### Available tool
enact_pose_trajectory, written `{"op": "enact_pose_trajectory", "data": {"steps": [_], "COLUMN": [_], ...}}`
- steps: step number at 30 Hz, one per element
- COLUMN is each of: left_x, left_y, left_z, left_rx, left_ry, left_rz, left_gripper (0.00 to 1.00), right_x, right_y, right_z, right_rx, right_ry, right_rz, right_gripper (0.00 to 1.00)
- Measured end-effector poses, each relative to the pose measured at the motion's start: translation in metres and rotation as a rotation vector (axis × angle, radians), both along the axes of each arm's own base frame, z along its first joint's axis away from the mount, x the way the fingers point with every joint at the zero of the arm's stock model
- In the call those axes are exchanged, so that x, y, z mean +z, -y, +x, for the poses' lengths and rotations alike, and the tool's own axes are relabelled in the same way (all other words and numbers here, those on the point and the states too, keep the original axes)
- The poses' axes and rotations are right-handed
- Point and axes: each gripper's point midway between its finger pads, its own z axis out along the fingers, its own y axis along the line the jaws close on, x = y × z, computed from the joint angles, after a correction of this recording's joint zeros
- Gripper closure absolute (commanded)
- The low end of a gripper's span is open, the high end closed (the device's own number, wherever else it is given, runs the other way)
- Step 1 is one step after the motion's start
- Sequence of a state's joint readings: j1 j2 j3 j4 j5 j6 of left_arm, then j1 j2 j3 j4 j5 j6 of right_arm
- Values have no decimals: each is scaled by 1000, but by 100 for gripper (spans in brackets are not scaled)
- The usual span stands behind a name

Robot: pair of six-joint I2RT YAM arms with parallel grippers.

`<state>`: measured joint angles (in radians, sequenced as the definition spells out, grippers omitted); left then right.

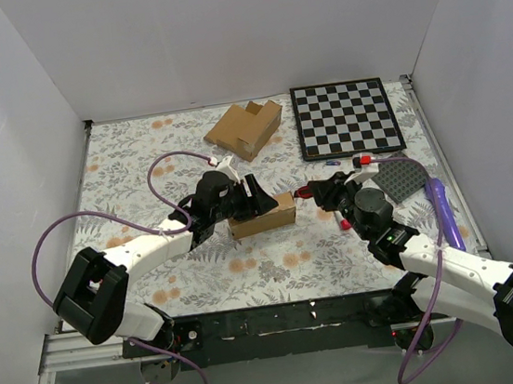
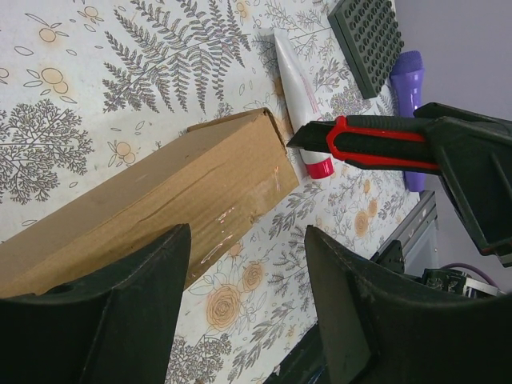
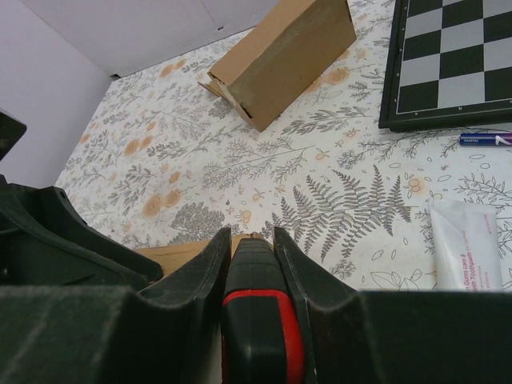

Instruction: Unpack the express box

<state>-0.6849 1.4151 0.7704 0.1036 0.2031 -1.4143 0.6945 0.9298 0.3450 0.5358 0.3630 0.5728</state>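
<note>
The express box (image 1: 264, 215), a small plain brown carton with tape on its seam, lies at the middle of the floral mat. My left gripper (image 1: 248, 199) is open over its left part. In the left wrist view one finger covers the box (image 2: 160, 208), and the other finger (image 2: 360, 304) stands off its side over bare mat, with the left gripper (image 2: 244, 240) empty. My right gripper (image 1: 320, 191) is shut on a red and black utility knife (image 1: 305, 191), whose tip (image 2: 300, 138) is at the box's right end corner. The right wrist view shows the knife (image 3: 260, 320) clamped in the right gripper (image 3: 252, 236).
A larger notched cardboard box (image 1: 246, 128) and a chessboard (image 1: 346, 117) lie at the back. A white tube with a red cap (image 2: 296, 88), a grey studded plate (image 1: 400, 177) and a purple object (image 1: 441, 207) lie at the right. A blue pen (image 3: 484, 139) lies by the chessboard.
</note>
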Motion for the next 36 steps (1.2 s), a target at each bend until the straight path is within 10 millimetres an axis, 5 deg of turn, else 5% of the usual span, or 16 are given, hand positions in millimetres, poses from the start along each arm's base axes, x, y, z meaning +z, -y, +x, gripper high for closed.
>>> {"op": "enact_pose_trajectory", "data": {"steps": [23, 36], "left_x": [0, -8], "left_y": [0, -7], "left_z": [1, 7], "left_rx": [15, 99], "left_ry": [-5, -35], "left_rz": [-14, -14], "left_gripper": [42, 71], "right_x": [-3, -6], "right_y": [-5, -3], "right_z": [0, -6], "right_rx": [11, 6], "right_ry": [-7, -61], "right_rz": [5, 34], "right_gripper": [99, 99]}}
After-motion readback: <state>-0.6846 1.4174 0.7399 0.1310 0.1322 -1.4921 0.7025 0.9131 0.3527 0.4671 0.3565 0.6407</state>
